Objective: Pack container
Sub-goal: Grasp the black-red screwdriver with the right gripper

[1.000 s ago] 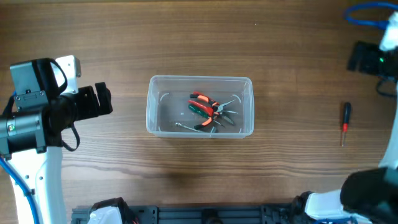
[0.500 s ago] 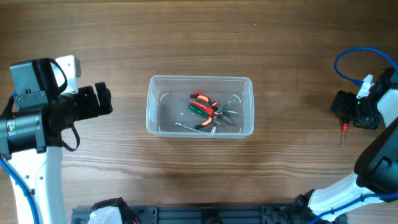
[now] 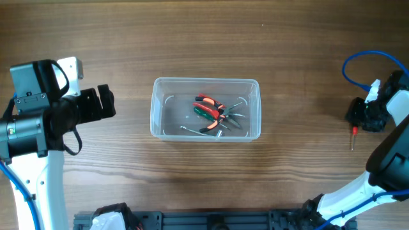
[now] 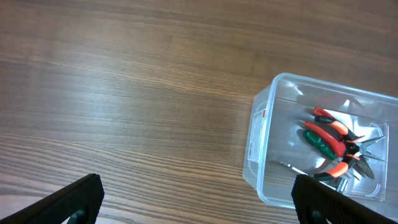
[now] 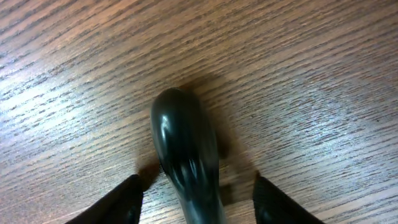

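Observation:
The container (image 3: 155,110), a clear plastic tub, sits mid-table and holds orange-handled pliers (image 3: 213,105), green-handled pliers (image 3: 206,112) and other small tools. It also shows in the left wrist view as the container (image 4: 256,146). A screwdriver (image 3: 352,132) lies at the far right, its red part and shaft sticking out toward the front. My right gripper (image 3: 359,116) is down over its dark handle (image 5: 185,149). The right gripper (image 5: 196,182) has one finger on each side of the handle, and a gap shows on both sides. My left gripper (image 3: 106,102) hovers left of the container, open and empty.
A blue cable (image 3: 358,64) loops above the right arm near the table's right edge. The arms' bases and a black rail (image 3: 211,220) run along the front edge. Bare wood surrounds the container on all sides.
My right arm came down from the far right corner onto the screwdriver, covering its handle. Its fingers have drawn closer together. The left arm and the container have not moved.

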Controlling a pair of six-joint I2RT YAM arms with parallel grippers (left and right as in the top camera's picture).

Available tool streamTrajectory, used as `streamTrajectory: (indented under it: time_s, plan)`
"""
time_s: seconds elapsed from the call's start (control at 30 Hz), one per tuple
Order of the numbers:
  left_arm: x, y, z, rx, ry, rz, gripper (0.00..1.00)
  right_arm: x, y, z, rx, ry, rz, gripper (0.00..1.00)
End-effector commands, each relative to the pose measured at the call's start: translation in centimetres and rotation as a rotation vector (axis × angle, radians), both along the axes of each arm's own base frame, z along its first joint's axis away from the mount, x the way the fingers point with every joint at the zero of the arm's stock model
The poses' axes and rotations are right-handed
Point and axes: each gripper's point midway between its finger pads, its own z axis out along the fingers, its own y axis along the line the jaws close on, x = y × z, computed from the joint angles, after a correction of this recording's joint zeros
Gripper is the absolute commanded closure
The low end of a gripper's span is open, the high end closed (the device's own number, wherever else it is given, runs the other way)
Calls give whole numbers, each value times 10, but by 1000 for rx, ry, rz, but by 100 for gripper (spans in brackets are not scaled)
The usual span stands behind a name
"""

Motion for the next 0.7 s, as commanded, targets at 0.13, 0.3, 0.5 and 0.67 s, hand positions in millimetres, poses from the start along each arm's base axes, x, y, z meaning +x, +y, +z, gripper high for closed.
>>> streamTrajectory:
  time_s: [0.13, 0.3, 0.5, 0.67]
  plan:
    - [1, -4, -3, -19, 6, -13, 0, -11, 21, -27, 106, 54, -23, 67]
    - [1, -4, -3, -19, 6, -13, 0, -10, 21, -27, 108, 50, -23, 78]
    - [1, -4, -3, -19, 6, -13, 0, -7, 21, -26, 109, 37, -22, 92]
    - [1, -4, -3, -19, 6, -13, 0, 45, 49, 19, 280, -204, 75, 96]
